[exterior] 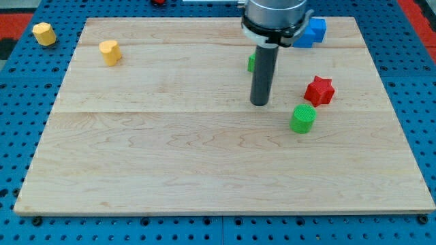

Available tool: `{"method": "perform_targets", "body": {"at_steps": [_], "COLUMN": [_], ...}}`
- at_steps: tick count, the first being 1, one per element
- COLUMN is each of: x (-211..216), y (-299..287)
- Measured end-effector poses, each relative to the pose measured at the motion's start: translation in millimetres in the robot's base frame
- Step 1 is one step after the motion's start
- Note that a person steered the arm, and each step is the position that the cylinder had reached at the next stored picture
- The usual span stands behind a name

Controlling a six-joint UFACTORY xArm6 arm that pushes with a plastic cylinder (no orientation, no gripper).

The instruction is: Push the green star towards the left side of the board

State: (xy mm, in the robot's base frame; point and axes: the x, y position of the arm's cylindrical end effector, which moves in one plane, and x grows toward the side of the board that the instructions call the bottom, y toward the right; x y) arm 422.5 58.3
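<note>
A green block (pixel 251 62), probably the green star, shows only as a sliver at the rod's left edge near the view's top; the rod hides most of it. My tip (pixel 259 103) rests on the board below that block, toward the view's bottom. A red star (pixel 319 90) lies to the tip's right. A green cylinder (pixel 303 118) sits just below the red star, to the lower right of the tip.
A blue block (pixel 313 32) sits at the board's top edge, right of the rod. A yellow block (pixel 110 52) lies at the board's top left. Another yellow block (pixel 43 33) lies off the board on the blue pegboard.
</note>
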Motion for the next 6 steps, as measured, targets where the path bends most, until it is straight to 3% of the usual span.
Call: {"method": "perform_targets", "body": {"at_steps": [1,3,4,5,6], "x": [-12.4,-88.6,-91.1,-130.9,-111.9], "y": [7.0,45.6,102.9,73.4,-2.0]}}
